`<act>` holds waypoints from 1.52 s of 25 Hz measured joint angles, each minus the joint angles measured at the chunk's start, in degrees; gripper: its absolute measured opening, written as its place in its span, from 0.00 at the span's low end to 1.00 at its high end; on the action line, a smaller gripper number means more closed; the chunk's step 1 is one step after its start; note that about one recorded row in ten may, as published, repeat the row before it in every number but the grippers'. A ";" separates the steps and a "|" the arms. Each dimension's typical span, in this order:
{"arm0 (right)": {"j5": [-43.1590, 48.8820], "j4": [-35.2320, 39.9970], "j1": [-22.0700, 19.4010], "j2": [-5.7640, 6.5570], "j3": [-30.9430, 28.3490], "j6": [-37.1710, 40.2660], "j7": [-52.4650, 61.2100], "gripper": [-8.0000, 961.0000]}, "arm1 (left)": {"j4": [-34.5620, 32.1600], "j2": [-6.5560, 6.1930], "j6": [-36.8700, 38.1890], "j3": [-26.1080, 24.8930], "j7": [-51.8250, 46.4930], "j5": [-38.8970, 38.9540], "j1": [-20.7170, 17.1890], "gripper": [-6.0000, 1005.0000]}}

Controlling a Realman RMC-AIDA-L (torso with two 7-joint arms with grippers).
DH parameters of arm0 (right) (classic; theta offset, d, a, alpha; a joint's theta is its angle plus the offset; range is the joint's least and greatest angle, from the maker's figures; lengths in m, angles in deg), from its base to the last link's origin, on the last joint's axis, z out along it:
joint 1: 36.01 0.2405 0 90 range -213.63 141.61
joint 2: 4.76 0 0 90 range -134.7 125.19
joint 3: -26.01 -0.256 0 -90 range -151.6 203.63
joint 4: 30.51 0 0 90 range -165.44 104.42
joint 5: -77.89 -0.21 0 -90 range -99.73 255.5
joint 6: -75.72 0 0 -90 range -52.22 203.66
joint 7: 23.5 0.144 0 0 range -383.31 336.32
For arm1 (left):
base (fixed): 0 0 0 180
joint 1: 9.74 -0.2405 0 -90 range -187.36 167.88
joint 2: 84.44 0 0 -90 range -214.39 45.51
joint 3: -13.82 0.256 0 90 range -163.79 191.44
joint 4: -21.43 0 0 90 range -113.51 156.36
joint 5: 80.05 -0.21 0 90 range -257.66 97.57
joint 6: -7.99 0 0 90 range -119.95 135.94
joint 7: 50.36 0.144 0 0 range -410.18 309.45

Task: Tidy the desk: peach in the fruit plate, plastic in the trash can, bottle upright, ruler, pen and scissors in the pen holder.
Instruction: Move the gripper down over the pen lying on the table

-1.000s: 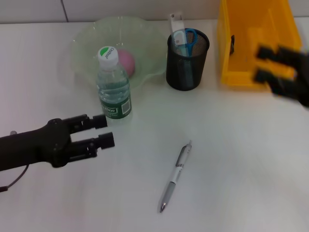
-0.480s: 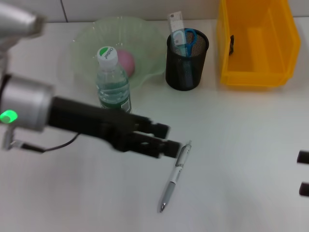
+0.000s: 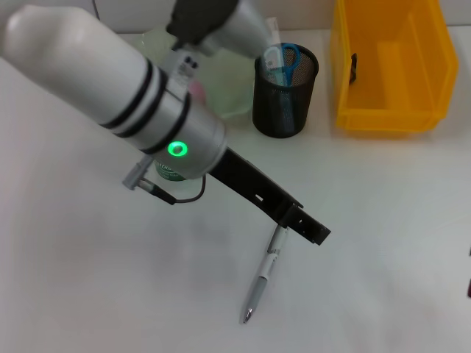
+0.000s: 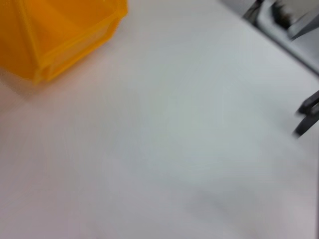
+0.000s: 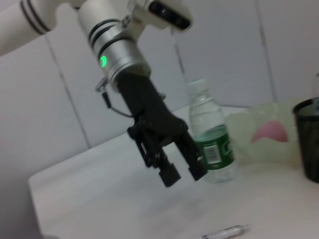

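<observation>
The pen (image 3: 265, 273) lies on the desk (image 3: 383, 220) toward its front edge. Just above its upper end hangs the left gripper (image 3: 309, 229), jaws apart and empty. Farther back stands the bottle (image 5: 212, 134), upright, then the pen holder (image 3: 284, 92) with scissors (image 3: 290, 57).

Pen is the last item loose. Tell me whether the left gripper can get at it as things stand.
Probably yes: the left gripper hangs open over the pen, which lies alone on bare table.
</observation>
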 joint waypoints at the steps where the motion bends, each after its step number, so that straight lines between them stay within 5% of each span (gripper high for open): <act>1: 0.00 0.00 0.00 0.00 0.00 0.00 0.00 0.67 | 0.00 0.00 0.00 0.00 0.00 0.00 0.00 0.66; 4: 0.11 0.42 -0.43 0.09 -1.71 0.00 -0.01 0.67 | -0.54 0.00 -0.95 1.36 -1.49 -1.47 0.08 0.66; 5: 0.14 0.61 -0.53 0.07 -1.93 -0.10 -0.02 0.67 | -2.15 0.00 -3.21 6.19 -6.38 -6.38 0.14 0.66; 7: 0.15 0.64 -0.48 0.05 -1.96 -0.33 -0.03 0.67 | -2.15 0.00 -3.21 6.19 -6.38 -6.38 0.14 0.66; 10: 0.04 0.65 -0.11 -0.04 -1.99 -0.81 -0.03 0.67 | -4.16 0.01 -5.09 12.59 -11.38 -11.33 0.17 0.66; 38: -0.26 0.11 1.26 -0.82 -2.16 -1.72 0.16 0.67 | -3.42 0.00 -12.05 22.47 -11.38 -16.07 -1.03 0.66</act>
